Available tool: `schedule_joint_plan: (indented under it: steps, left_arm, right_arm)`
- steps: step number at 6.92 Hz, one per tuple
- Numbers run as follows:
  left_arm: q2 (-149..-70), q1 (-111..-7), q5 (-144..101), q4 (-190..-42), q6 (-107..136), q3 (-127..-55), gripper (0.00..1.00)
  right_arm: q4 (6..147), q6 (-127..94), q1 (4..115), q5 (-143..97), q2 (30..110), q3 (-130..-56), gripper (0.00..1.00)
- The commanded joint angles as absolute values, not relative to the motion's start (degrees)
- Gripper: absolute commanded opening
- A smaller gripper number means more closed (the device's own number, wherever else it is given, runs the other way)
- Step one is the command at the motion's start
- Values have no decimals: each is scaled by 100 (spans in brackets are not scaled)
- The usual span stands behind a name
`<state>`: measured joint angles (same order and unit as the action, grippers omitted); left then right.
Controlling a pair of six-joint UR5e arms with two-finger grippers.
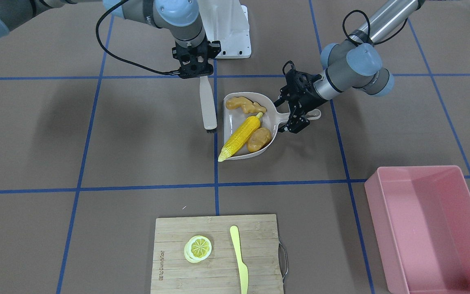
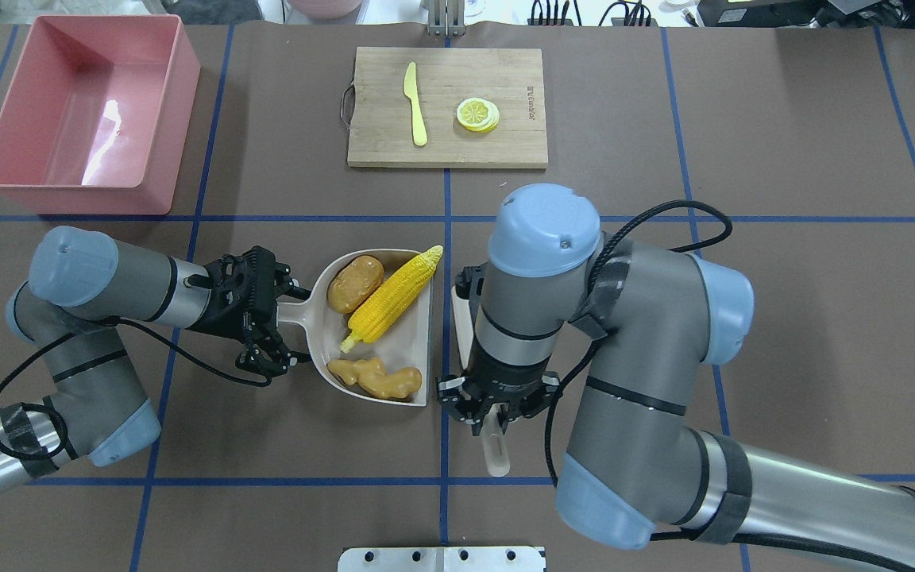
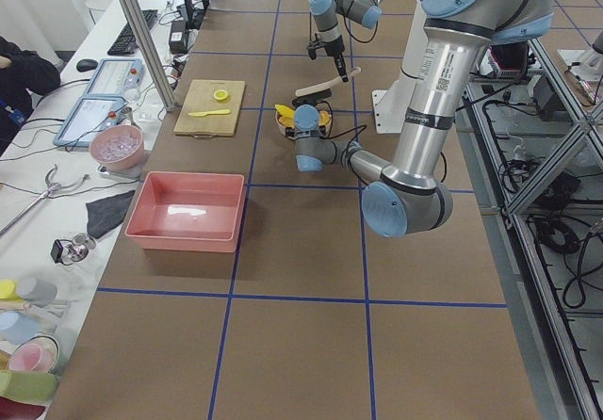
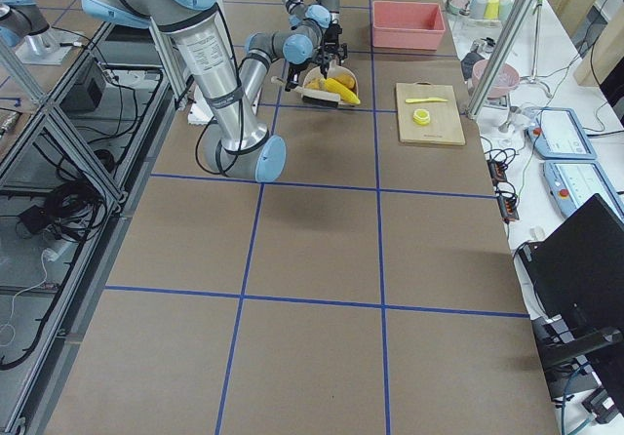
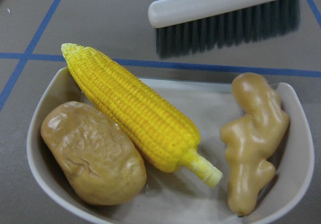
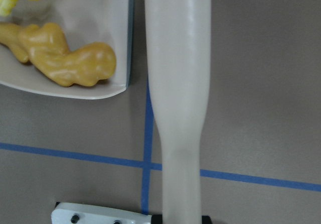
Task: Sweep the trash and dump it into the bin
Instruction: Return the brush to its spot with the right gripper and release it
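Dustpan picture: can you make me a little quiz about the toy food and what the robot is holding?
1. True or false: the corn cob, the ginger root and the potato all lie in the dustpan.
2. What does the right gripper hold? A) the brush B) the knife C) the lemon slice
3. Fill the gap: the left gripper is open at the dustpan's ____, while the pink bin has no toy food in it.

Key: 1 true; 2 A; 3 handle.
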<state>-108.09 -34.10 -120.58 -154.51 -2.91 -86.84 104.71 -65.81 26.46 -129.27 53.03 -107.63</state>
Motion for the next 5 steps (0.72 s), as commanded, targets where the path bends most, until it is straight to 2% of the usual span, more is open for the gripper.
schedule_joint_plan:
  steps: [1, 5]
  left_arm:
    - [-10802, -3410, -12050, -15451, -281, -8684, 98]
    - [-10802, -3437, -12050, -15416, -193, -8701, 98]
  right_arm:
    - [10886, -6156, 3109, -12981, 5973, -11379, 0]
    - [10951, -5766, 4094, -12798, 7555, -12110, 0]
